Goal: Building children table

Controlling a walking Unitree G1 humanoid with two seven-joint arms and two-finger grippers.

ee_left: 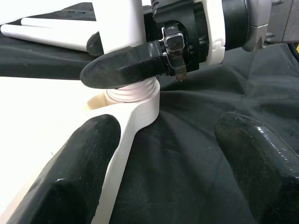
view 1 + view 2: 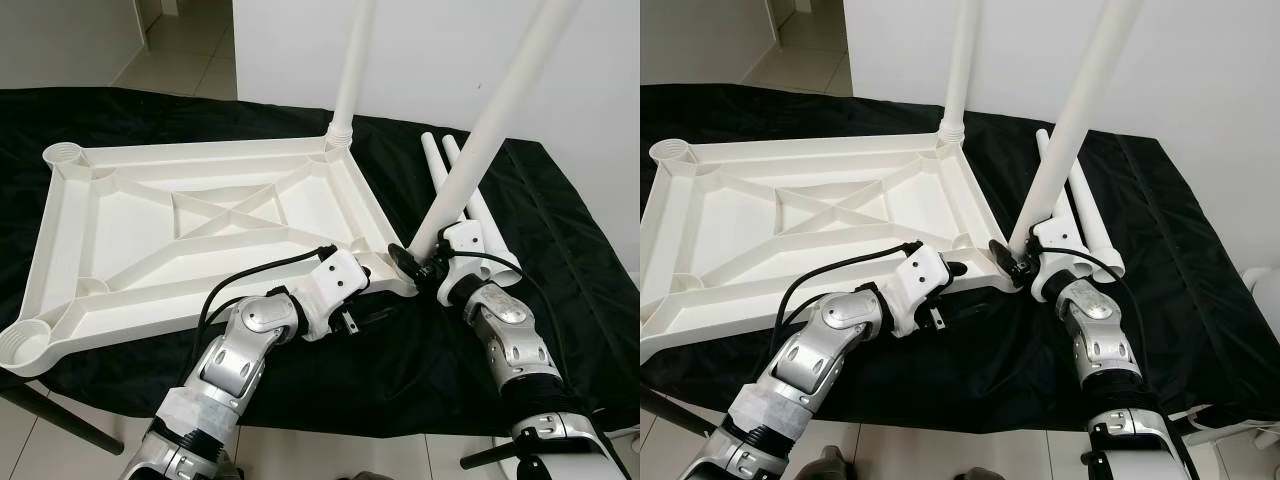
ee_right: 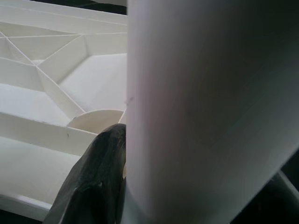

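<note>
A white plastic table top [image 2: 150, 290] lies upside down on a black cloth. One white leg [image 2: 352, 70] stands upright in its far right corner. My right gripper [image 2: 418, 264] is shut on a second leg [image 2: 490, 110], which is tilted with its threaded end [image 1: 133, 91] in the near right corner socket. The right gripper's finger [image 1: 124, 70] wraps round that leg just above the socket. My left gripper [image 2: 378, 290] is open at the same corner, its fingers [image 1: 70, 177] spread on either side of the table top's rim, low beside the socket.
Two loose white legs [image 2: 470, 195] lie on the cloth to the right of the table top. Empty sockets sit at the far left corner [image 2: 62, 153] and near left corner [image 2: 22, 343]. The cloth's front edge [image 2: 350, 425] is close to me, with tile floor below.
</note>
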